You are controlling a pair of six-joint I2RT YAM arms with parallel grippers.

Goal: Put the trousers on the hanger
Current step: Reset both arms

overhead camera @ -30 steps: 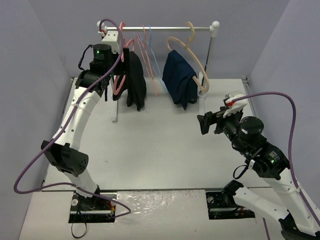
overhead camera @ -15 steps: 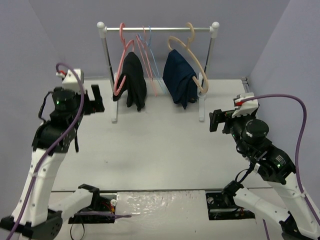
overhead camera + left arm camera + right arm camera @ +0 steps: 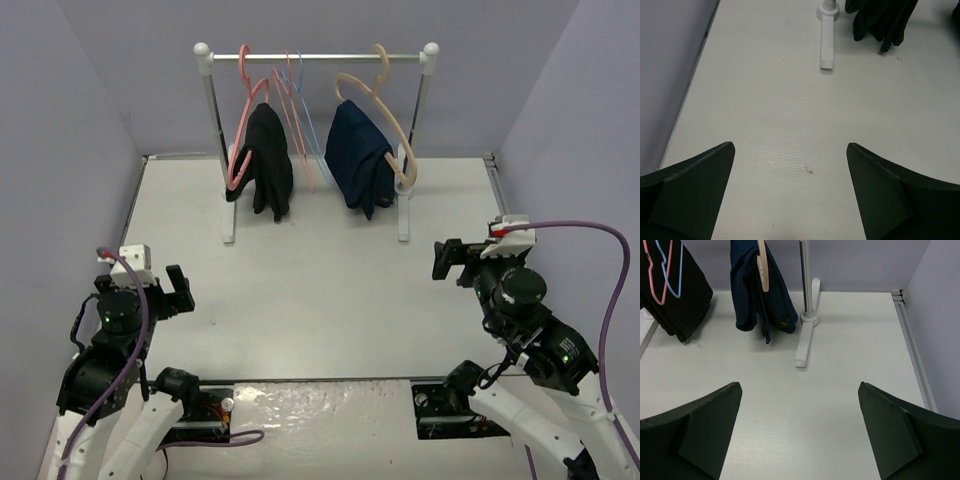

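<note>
The black trousers (image 3: 268, 160) hang folded over the salmon-pink hanger (image 3: 243, 120), which hooks on the rail at its left end. The trousers' lower ends show at the top of the left wrist view (image 3: 885, 20). The trousers (image 3: 677, 300) also show at the left of the right wrist view. My left gripper (image 3: 172, 292) (image 3: 790, 146) is open and empty over the near left of the table. My right gripper (image 3: 452, 262) (image 3: 799, 385) is open and empty at the right, facing the rail.
A navy-blue garment (image 3: 360, 155) hangs on a thick tan hanger (image 3: 385, 100) at the rail's right end. A thin light-blue hanger (image 3: 300, 110) hangs in between. The white rail (image 3: 320, 57) stands on two feet (image 3: 229, 225) (image 3: 403, 220). Purple walls close in the table.
My left arm has pulled back from the rail to the near left of the table. My right gripper has drawn back a little to the right. The trousers stay on the hanger.
</note>
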